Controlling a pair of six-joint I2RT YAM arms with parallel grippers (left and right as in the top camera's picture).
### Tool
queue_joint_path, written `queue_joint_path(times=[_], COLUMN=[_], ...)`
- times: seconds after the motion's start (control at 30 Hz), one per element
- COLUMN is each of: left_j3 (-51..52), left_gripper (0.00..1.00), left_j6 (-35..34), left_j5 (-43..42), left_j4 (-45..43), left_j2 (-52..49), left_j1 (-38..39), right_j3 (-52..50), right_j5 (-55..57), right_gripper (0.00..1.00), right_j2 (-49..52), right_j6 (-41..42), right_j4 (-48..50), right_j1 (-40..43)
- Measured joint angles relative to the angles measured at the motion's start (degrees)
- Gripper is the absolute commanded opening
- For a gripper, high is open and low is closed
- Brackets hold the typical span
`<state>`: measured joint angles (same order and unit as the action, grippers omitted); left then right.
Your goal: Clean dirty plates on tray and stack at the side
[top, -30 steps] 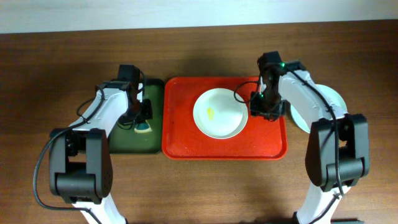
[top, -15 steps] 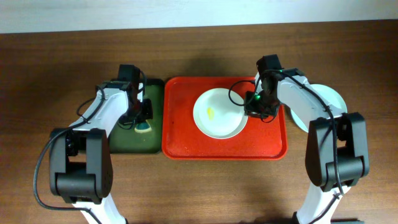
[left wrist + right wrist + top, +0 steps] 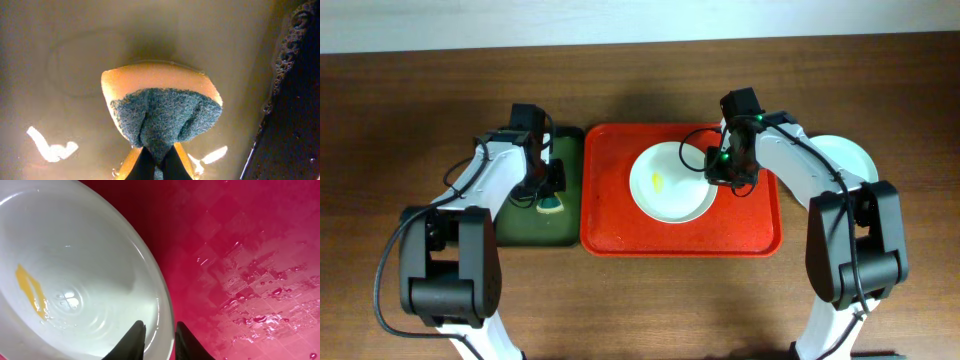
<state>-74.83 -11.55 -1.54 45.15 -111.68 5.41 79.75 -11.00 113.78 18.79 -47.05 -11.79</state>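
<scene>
A cream-white plate (image 3: 665, 185) with a small yellow smear (image 3: 30, 287) lies on the red tray (image 3: 620, 215). My right gripper (image 3: 718, 170) is at the plate's right rim. In the right wrist view its fingers (image 3: 160, 326) straddle the rim (image 3: 162, 295), one inside and one outside, still part open around it. Another pale plate (image 3: 848, 160) lies on the table right of the tray, partly hidden by the right arm. My left gripper (image 3: 548, 195) is shut on a yellow sponge with a blue-grey scrub face (image 3: 162, 112), over the dark green tray.
The dark green tray (image 3: 535, 225) sits against the red tray's left side, and its floor looks wet with foam at one edge (image 3: 287, 50). The red tray's floor has water drops (image 3: 260, 295). Brown table lies around both trays.
My right gripper has moved left across the red tray onto the cream-white plate's right rim. The left arm and sponge have not moved.
</scene>
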Motion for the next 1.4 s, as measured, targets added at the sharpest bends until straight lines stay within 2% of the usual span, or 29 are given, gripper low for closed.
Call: queue_joint_path(times=[0.4, 0.43, 0.5, 0.6, 0.73, 0.9, 1.07, 1.27, 1.4], left_j3=[0.0, 0.0, 0.0, 0.0, 0.0, 0.0, 0.0, -0.1, -0.1], left_gripper=[0.0, 0.0, 0.0, 0.0, 0.0, 0.0, 0.0, 0.0, 0.0], left_j6=[0.0, 0.0, 0.0, 0.0, 0.0, 0.7, 3.0, 3.6, 3.7], left_j5=[0.0, 0.0, 0.0, 0.0, 0.0, 0.0, 0.0, 0.0, 0.0], left_j4=[0.0, 0.0, 0.0, 0.0, 0.0, 0.0, -0.6, -0.8, -0.3], left_j2=[0.0, 0.0, 0.0, 0.0, 0.0, 0.0, 0.0, -1.3, -0.6], left_j1=[0.0, 0.0, 0.0, 0.0, 0.0, 0.0, 0.0, 0.0, 0.0], right_j3=[-1.5, -2.3, -3.3, -3.7, -3.7, -3.7, -3.7, -3.7, -3.7], right_j5=[2.2, 2.2, 2.2, 2.3, -2.2, -6.7, -7.2, -7.1, -4.4], right_gripper=[0.22, 0.21, 0.08, 0.04, 0.04, 0.04, 0.04, 0.04, 0.04], right_j2=[0.0, 0.0, 0.0, 0.0, 0.0, 0.0, 0.0, 0.0, 0.0], right_j6=[0.0, 0.0, 0.0, 0.0, 2.0, 5.2, 5.5, 5.5, 5.4], right_j4=[1.9, 2.1, 3.0, 4.3, 4.5, -0.9, -1.2, -1.4, -4.8], right_j1=[0.0, 0.0, 0.0, 0.0, 0.0, -3.4, -7.6, -7.9, -7.9])
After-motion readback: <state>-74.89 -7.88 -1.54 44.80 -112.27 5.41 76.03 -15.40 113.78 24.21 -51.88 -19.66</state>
